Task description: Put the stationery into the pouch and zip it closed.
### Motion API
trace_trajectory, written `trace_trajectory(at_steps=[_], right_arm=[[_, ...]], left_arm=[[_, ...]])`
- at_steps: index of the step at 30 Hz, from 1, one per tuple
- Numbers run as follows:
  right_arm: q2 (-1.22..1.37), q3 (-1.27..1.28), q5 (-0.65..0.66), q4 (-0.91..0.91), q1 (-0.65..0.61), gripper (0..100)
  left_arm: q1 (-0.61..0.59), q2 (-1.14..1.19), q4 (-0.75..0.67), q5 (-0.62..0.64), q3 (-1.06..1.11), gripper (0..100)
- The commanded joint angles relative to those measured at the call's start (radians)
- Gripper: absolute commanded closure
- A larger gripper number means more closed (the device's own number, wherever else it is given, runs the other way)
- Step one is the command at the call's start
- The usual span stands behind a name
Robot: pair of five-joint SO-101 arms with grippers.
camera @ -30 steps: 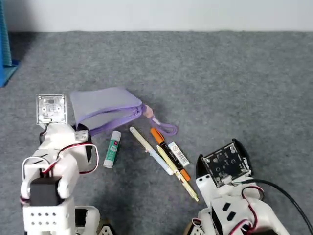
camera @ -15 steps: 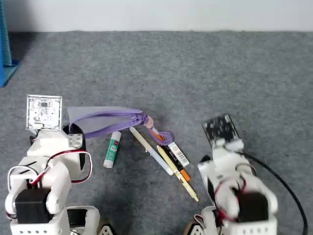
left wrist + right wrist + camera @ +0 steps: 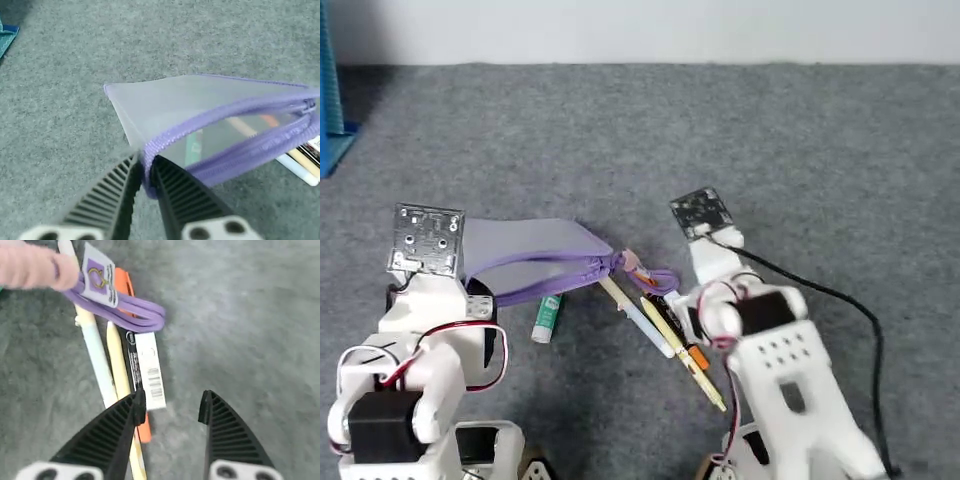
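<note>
The pouch (image 3: pixel 535 245), pale purple and see-through, lies on the grey carpet (image 3: pixel 790 150) in front of the left arm, its zip edge facing the arms and raised off the floor at the near corner. The left gripper (image 3: pixel 145 164) is clamped on that corner, both ribbed fingers (image 3: pixel 172 187) pressed against the purple zip tape. In the left wrist view the two zip edges stand apart along most of their length and meet at the far end. The glue stick (image 3: pixel 547 315) lies on the carpet just beside the pouch, its upper end under the raised edge. To its right the white pen (image 3: pixel 638 318), the yellow pen (image 3: pixel 692 368), the black marker (image 3: pixel 134 357) with orange ends and the white barcoded block lie close together in a slanted bundle, touching one another. A purple cord (image 3: pixel 132 307) loops from the pouch's pink tab (image 3: pixel 27 267) across the upper ends of the bundle. The right gripper (image 3: pixel 172 402) hangs over the lower part of the bundle with its fingers apart and nothing between them; one fingertip is over the edge of the white block, the other over bare carpet.
</note>
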Motion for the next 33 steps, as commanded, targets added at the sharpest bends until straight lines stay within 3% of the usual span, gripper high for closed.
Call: trace_trajectory(at_steps=[1, 14, 20, 24, 33], right_arm=[[0.136, -0.009, -0.008, -0.116, -0.030, 81.2], [0.529, -0.017, -0.008, -0.404, -0.042, 81.6], [0.553, -0.041, -0.008, -0.380, -0.039, 83.8], [0.545, -0.038, -0.006, -0.378, -0.033, 99.8], [0.437, -0.043, -0.006, -0.173, 0.035, 99.1]], left_arm=[[-0.048, 0.003, 0.005, -0.011, -0.050, 99], [-0.071, -0.005, 0.006, -0.011, -0.002, 99], [-0.068, -0.005, 0.006, -0.011, -0.002, 99], [-0.069, -0.005, 0.006, -0.011, -0.002, 99], [-0.071, -0.005, 0.008, -0.011, -0.001, 99]])
